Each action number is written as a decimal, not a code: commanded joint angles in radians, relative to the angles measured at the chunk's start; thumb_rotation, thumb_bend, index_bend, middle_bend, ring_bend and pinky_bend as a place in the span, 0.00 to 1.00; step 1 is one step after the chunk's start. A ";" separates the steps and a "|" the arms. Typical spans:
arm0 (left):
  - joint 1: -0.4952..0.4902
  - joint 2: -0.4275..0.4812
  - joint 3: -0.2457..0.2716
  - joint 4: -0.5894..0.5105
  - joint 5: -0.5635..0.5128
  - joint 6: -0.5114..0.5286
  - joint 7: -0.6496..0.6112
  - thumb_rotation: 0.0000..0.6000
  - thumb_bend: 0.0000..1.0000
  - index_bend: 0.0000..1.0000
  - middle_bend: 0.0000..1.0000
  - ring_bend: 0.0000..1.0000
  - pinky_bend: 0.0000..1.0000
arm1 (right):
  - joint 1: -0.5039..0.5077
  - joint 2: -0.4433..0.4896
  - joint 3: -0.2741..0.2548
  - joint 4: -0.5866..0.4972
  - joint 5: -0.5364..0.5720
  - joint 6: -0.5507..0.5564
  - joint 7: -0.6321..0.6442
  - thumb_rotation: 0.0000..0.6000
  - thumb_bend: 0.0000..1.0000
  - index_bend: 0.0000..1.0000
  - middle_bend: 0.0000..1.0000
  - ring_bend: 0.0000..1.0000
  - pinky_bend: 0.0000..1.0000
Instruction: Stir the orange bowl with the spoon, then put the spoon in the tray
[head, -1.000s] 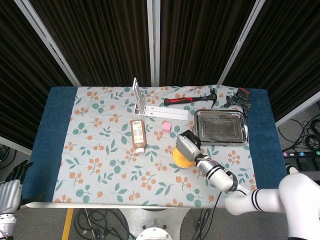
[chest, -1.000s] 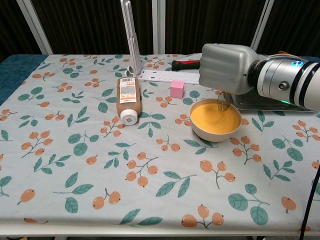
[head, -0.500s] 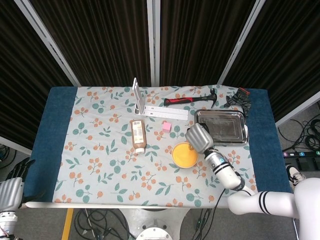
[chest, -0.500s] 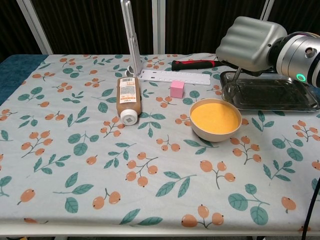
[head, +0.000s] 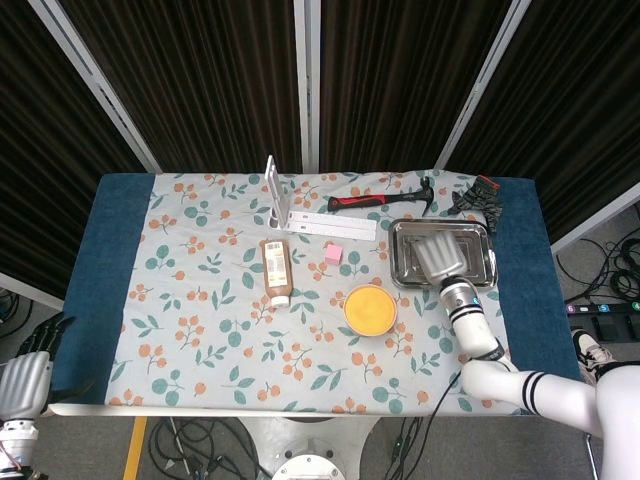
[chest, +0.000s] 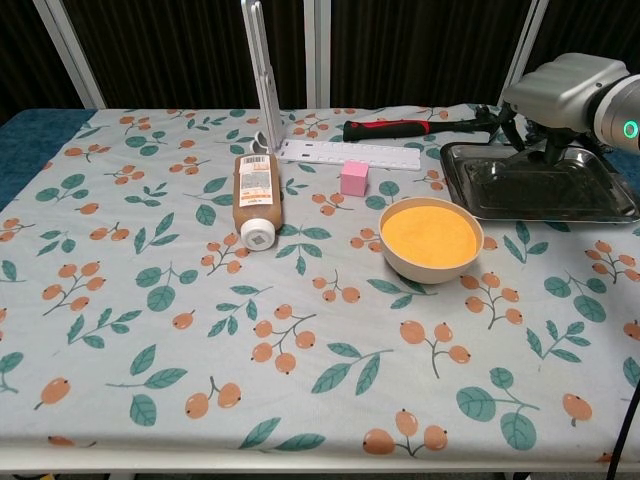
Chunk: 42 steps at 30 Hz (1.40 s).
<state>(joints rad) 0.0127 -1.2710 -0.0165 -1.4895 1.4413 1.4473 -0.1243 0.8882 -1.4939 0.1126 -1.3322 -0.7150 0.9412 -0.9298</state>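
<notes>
The orange bowl (head: 370, 309) (chest: 431, 238) stands on the flowered cloth, right of centre, with nothing in it but its orange filling. To its right lies the metal tray (head: 400, 232) (chest: 470, 188). My right hand (head: 440, 257) (chest: 562, 90) hovers over the tray with its fingers curled down. It grips the spoon (chest: 553, 150), whose thin stem hangs from the hand toward the tray floor; in the head view the hand hides the spoon. My left hand (head: 24, 378) hangs off the table's near left corner and holds nothing.
A brown bottle (head: 277, 270) (chest: 253, 195) lies left of the bowl, with a pink cube (head: 334, 254) (chest: 353, 178) between them. Behind are a white ruler (head: 330, 226), an upright white stand (chest: 262, 70), a red-handled hammer (head: 380, 200) (chest: 390, 128) and a black glove (head: 478, 197).
My right hand has lifted the spoon out of the orange bowl and carried it right and back, from over the bowl to over the tray. The left hand stayed put.
</notes>
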 joint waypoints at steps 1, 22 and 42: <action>-0.002 0.003 0.000 -0.006 -0.004 -0.003 0.007 1.00 0.12 0.18 0.15 0.10 0.18 | -0.012 -0.038 0.010 0.093 0.047 -0.058 0.061 1.00 0.41 0.72 1.00 1.00 1.00; -0.009 0.013 -0.002 -0.023 -0.014 -0.008 0.023 1.00 0.12 0.18 0.15 0.10 0.18 | -0.036 -0.064 0.031 0.202 0.131 -0.089 0.138 1.00 0.05 0.32 1.00 1.00 1.00; -0.023 0.009 -0.018 -0.021 -0.012 0.001 0.026 1.00 0.12 0.18 0.15 0.10 0.18 | -0.587 0.395 -0.162 -0.425 -0.673 0.442 0.875 1.00 0.20 0.18 0.24 0.10 0.21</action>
<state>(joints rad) -0.0106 -1.2615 -0.0340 -1.5104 1.4294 1.4483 -0.0983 0.4280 -1.1468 0.0164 -1.7202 -1.2625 1.2386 -0.1512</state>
